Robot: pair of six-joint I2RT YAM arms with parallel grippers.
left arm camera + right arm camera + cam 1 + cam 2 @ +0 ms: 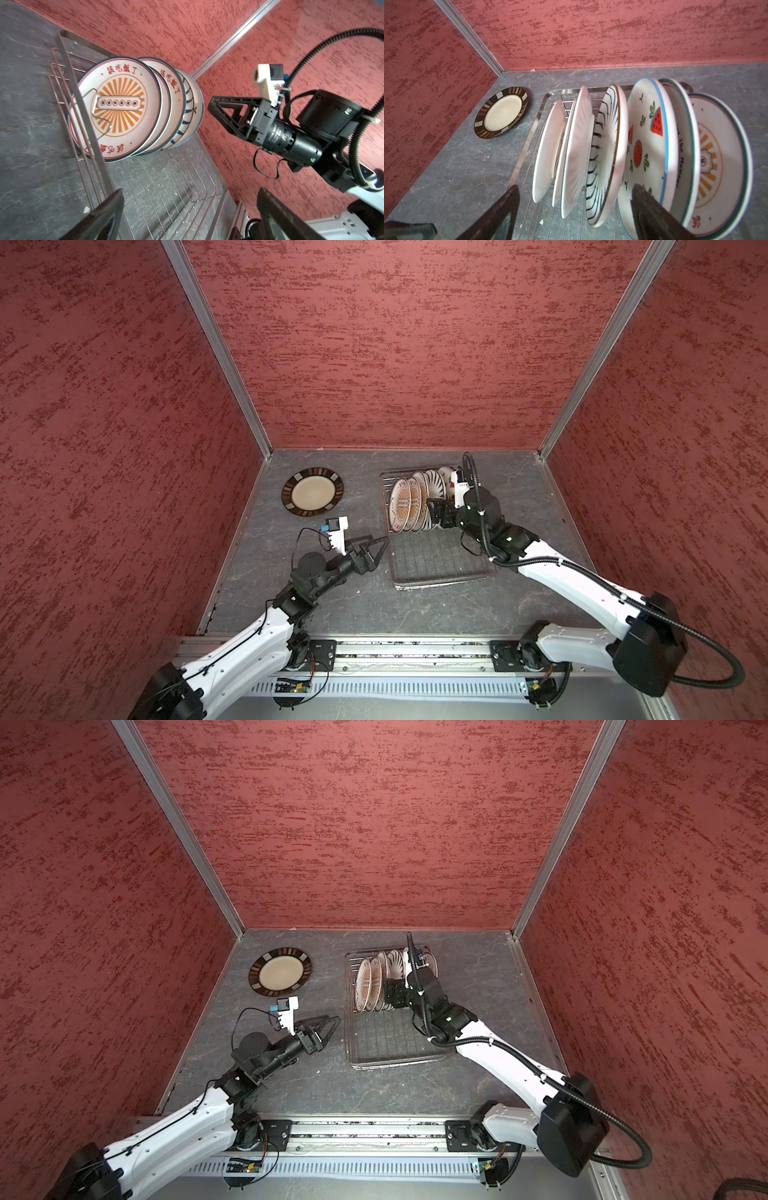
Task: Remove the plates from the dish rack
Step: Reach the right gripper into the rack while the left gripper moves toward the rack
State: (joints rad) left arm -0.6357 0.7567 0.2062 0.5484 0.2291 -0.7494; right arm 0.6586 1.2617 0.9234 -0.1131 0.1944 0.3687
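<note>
The silver wire dish rack (440,568) (386,1046) stands right of the middle. Several plates (409,504) (370,984) stand on edge at its far end. In the right wrist view they are three white backs, a dark-striped plate (606,145), a watermelon plate (645,141), a dark-rimmed plate with lettering and an orange sunburst plate (720,162). My right gripper (431,508) (575,196) is open, its jaws straddling the lower edges of several plates, one finger in front of the watermelon plate. My left gripper (380,545) (190,199) hangs open and empty at the rack's left rim. A sunburst plate (118,108) faces it.
A dark-rimmed cream plate (312,492) (280,972) (501,113) lies flat on the grey table at the back left. Red walls close in the back and both sides. The near half of the rack (166,187) is bare wire. A metal rail (395,655) runs along the front.
</note>
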